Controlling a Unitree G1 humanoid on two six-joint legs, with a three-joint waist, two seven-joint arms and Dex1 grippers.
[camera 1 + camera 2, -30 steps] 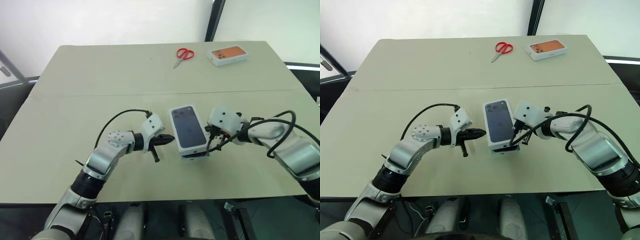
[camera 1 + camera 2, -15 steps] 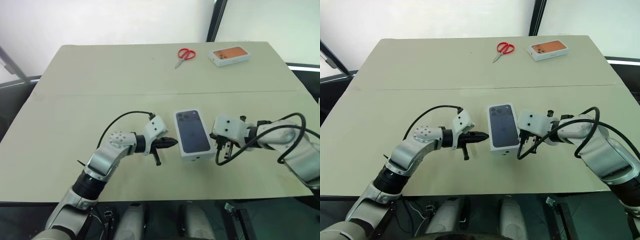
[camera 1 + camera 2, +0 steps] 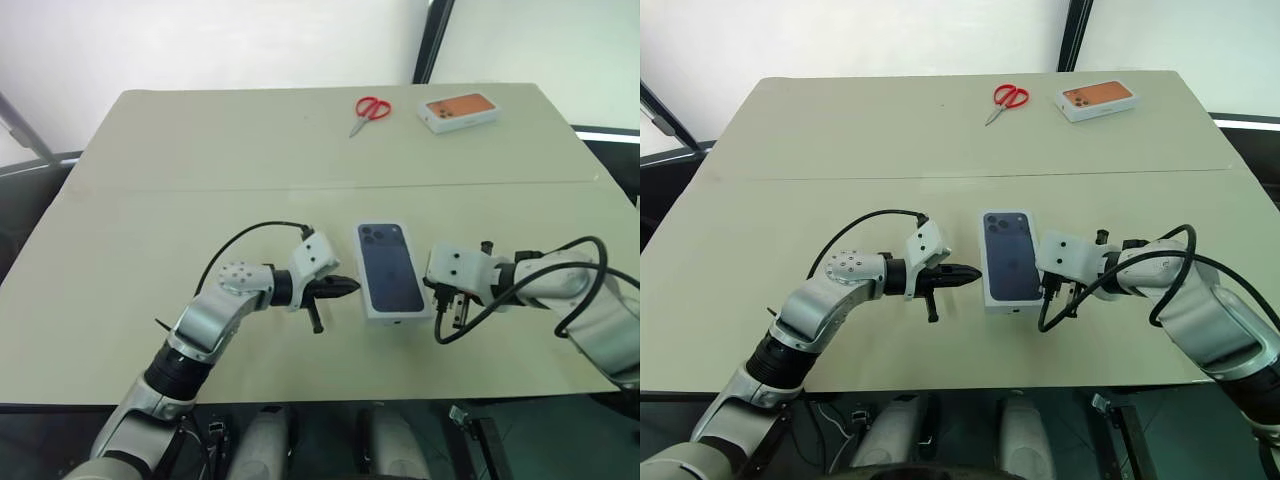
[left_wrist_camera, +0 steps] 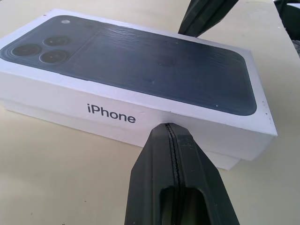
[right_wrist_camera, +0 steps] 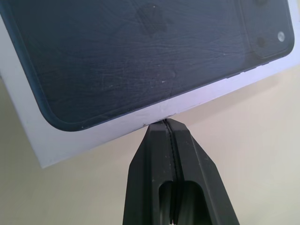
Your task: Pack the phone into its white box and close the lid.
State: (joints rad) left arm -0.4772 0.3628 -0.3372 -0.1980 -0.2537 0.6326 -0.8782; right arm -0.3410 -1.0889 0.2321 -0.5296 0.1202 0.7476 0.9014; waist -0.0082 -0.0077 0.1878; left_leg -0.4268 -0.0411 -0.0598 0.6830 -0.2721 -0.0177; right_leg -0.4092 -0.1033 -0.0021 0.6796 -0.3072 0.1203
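Plainly lettered "iPhone" on its white side, the lid (image 4: 140, 79), printed with a dark blue phone, sat over the white box (image 4: 225, 161) mid-desk (image 3: 150, 180). Left tool (image 3: 347, 287) and right tool (image 5: 168, 123), both clenched empty, flanked it.

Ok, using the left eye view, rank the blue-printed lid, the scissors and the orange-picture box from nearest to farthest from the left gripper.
1. The lid, just beside the shut left gripper, towards the right gripper.
2. The scissors, far side of the table.
3. The orange-picture box, far right corner.
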